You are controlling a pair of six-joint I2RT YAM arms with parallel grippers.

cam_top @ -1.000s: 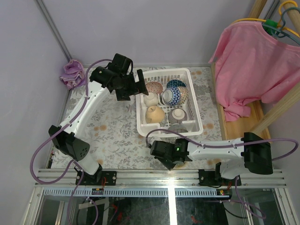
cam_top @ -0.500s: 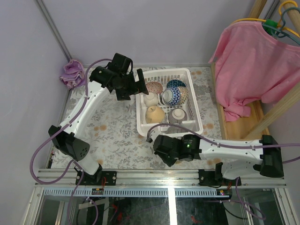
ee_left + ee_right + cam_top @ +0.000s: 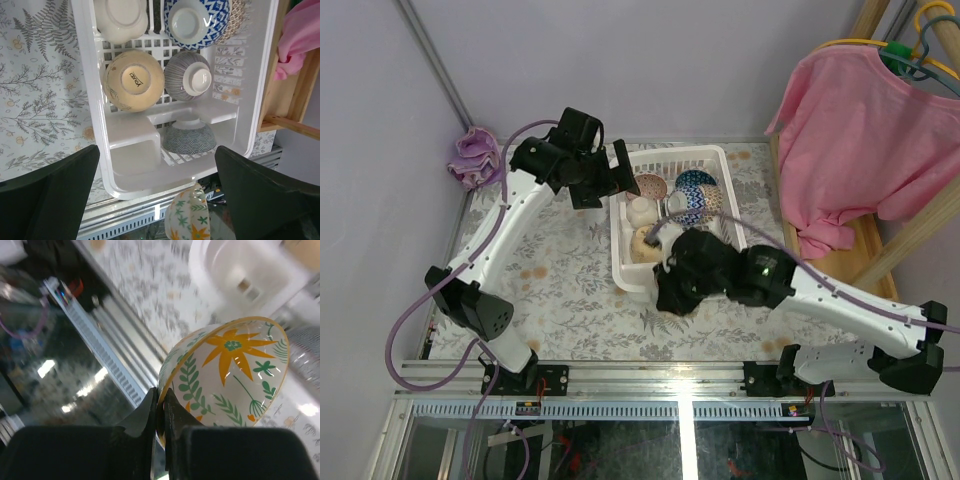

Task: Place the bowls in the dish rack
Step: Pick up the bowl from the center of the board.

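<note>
My right gripper (image 3: 160, 392) is shut on the rim of a white bowl (image 3: 230, 365) painted with orange flowers and green leaves. From above, that gripper (image 3: 670, 290) hangs over the near edge of the white dish rack (image 3: 720, 165), and the arm hides the bowl. The flowered bowl (image 3: 192, 215) shows just outside the rack's near wall (image 3: 150, 182). Several bowls sit upside down in the rack: tan (image 3: 134, 80), grey striped (image 3: 192, 77), blue wave-patterned (image 3: 190, 137), blue-white netted (image 3: 197, 20), whitish (image 3: 120, 17). My left gripper (image 3: 610, 180) stands wide open over the rack's far left corner, holding nothing.
A pink shirt (image 3: 860, 140) hangs on a wooden frame (image 3: 840, 260) to the right of the rack. A purple cloth (image 3: 475, 158) lies at the far left corner. A metal rail (image 3: 670, 375) runs along the table's near edge.
My right arm has swung from beside the near rail up to the rack's near edge, with the flowered bowl in its grip. The left arm has barely shifted.
</note>
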